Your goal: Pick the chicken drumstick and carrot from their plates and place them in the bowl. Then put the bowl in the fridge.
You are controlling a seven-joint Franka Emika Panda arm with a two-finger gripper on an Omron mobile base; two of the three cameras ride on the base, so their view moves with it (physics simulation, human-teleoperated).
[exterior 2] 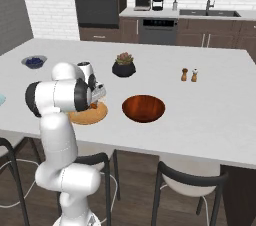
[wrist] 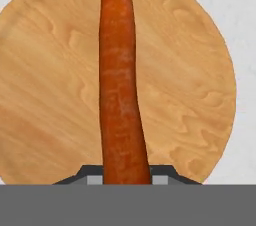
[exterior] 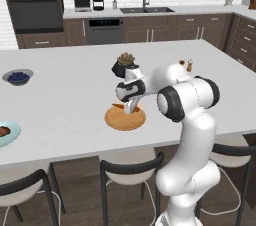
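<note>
Gripper: your gripper is just above the wooden plate, its two fingers closed on the carrot at its thicker part, one pad pressed to each side.
Carrot: it is held just above the middle of the wooden plate, held across its width rather than along it, so the fingers span its thick part. You have it pinched, and it looks lifted a little.
Bowl: the glossy reddish-brown bowl sits on the island counter just beside the wooden plate, a short carry for you now the carrot is up.
Drumstick: the chicken drumstick rests on the pale blue plate, well apart at the counter's near left edge.
Stage: I judge you are at the lift of the first item; both foods are outside the bowl.
Watch: a grip this near the thick end may let the narrow tip droop as you raise it.
</note>
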